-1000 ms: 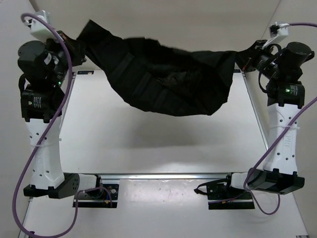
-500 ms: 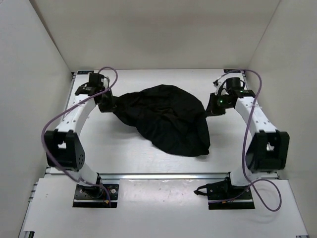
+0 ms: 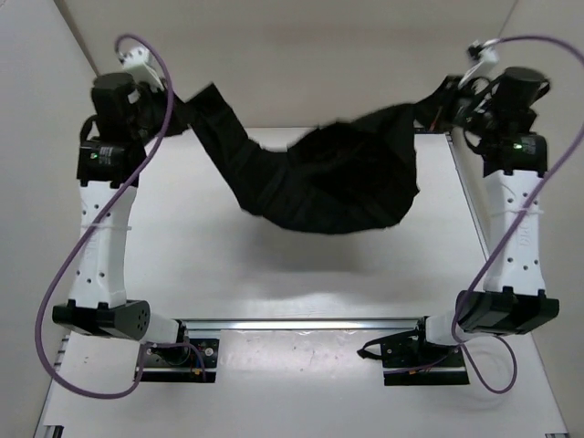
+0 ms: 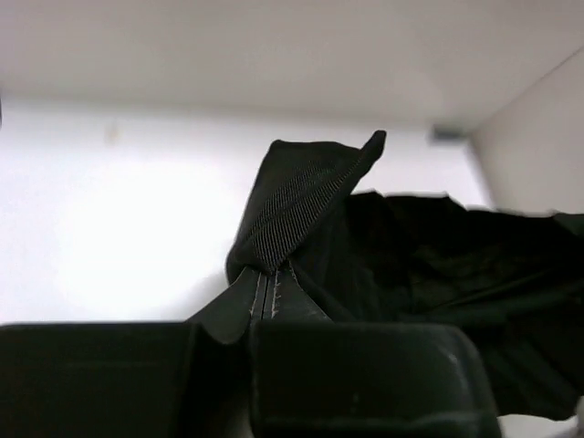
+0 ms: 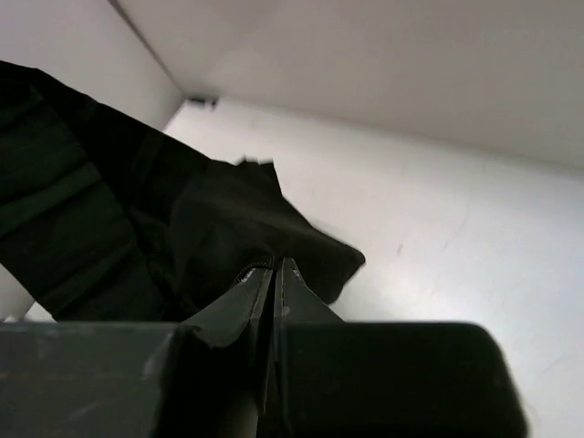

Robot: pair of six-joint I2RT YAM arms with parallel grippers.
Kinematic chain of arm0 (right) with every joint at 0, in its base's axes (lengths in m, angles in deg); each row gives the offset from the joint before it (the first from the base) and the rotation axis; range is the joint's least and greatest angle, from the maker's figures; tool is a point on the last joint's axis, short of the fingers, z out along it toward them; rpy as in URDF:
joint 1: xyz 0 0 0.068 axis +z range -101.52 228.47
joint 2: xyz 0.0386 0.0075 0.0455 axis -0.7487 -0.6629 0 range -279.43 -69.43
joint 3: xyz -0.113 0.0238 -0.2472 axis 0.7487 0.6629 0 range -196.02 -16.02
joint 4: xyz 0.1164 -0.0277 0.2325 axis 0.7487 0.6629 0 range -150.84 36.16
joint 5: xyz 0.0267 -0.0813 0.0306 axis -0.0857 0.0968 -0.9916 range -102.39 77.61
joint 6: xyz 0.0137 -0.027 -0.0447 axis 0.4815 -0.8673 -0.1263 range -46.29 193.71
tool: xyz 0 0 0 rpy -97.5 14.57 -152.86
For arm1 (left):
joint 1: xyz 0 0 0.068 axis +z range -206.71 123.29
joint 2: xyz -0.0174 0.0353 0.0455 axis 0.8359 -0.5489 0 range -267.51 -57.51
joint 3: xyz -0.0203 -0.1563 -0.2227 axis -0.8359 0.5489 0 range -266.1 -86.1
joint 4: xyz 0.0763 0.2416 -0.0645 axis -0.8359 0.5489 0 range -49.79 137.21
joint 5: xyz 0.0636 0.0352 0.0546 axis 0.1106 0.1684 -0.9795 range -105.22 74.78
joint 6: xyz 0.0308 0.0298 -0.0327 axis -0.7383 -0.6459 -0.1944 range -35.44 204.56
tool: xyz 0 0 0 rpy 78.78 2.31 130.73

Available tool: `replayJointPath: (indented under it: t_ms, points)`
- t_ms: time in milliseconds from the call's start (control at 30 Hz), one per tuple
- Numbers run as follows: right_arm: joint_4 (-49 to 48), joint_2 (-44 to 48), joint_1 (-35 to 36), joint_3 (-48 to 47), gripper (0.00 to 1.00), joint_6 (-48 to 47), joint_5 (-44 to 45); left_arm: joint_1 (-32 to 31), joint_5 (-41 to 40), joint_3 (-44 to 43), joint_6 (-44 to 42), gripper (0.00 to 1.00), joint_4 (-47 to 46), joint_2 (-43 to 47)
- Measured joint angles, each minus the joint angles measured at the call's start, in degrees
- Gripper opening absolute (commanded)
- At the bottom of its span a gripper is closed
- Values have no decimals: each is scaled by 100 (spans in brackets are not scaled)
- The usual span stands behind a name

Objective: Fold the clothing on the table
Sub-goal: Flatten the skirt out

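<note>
Since half a sec ago clothing [image 3: 319, 178] back up off table [image 3: 228, 265], slung betw. left gripper [image 3: 173, 111] (10 o'clock) & right gripper [image 3: 429, 114] (2), both pinching fabric: prob. re-spreading, no fold yet.

White back wall [image 3: 301, 55] behind; left wall [image 3: 32, 182] and right wall [image 3: 570, 301] flanking, all plain

Plain black clothing [image 3: 319, 182], perhaps faintly ribbed; white table [image 3: 228, 265].

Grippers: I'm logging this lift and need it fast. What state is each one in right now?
Left gripper: shut on the clothing.
Right gripper: shut on the clothing.
</note>
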Motion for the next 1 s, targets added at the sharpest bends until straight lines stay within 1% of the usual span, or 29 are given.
replayJointPath:
  t_ms: [67,167,200,300,367,433,533,600,633,667,700,733,767,800,833,867,900,933,1000]
  points:
    - [-278,114,-50,-372,0,109,-63,-11,-2,-448,122,0,-245,103]
    - [-472,592,0,-415,0,50,46,-90,-122,-522,208,0,-393,568]
    - [-549,774,7,-330,0,37,79,-103,-181,-503,225,0,-407,723]
    - [-787,1263,-107,319,0,9,131,-68,-289,-208,284,0,-553,1099]
    - [-861,1375,-234,695,0,0,249,4,-306,203,363,0,-761,1200]
    - [-898,1220,-210,1137,0,-74,413,63,-260,916,442,0,-1097,1189]
    - [-553,522,-13,1681,0,-238,557,68,-96,2218,531,0,-1314,828]
    - [-232,-199,153,1998,0,-389,623,42,-35,3045,542,0,-1237,444]
    - [15,-501,254,2208,10,-483,658,20,-26,3445,529,0,-1104,291]
    - [258,-667,345,2409,27,-542,704,11,-20,3744,520,0,-940,236]
    - [505,-728,437,2590,36,-592,761,11,-17,3987,509,2,-745,251]
    - [678,-691,511,2734,57,-643,802,11,-7,4094,498,8,-597,330]
    - [767,-575,555,2809,69,-629,811,11,0,4133,470,13,-529,448]
    - [719,-400,595,2872,75,-625,802,20,0,4131,452,38,-557,599]
    - [599,-151,592,2942,77,-610,780,24,2,4118,411,65,-621,758]
    - [452,98,535,2999,79,-595,734,24,22,4076,404,76,-671,883]
    - [264,374,439,3045,79,-557,697,20,42,3995,428,93,-717,975]
    - [111,599,352,3058,79,-507,678,17,50,3915,411,99,-778,999]
    - [-116,831,260,3058,78,-487,723,-28,72,3862,426,98,-916,957]
